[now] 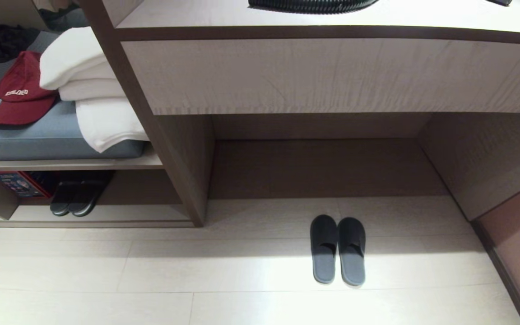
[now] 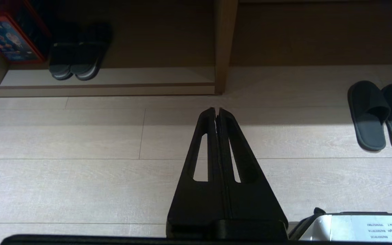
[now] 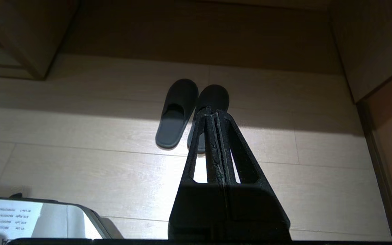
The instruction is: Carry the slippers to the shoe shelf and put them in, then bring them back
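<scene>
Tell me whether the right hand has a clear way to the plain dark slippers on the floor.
Probably yes: the slippers lie in the open on the floor ahead of the right hand, with nothing between them; it is shut, though.

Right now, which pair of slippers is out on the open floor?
The plain dark slippers, side by side below the desk counter. The other pair sits in the shoe shelf.
</scene>
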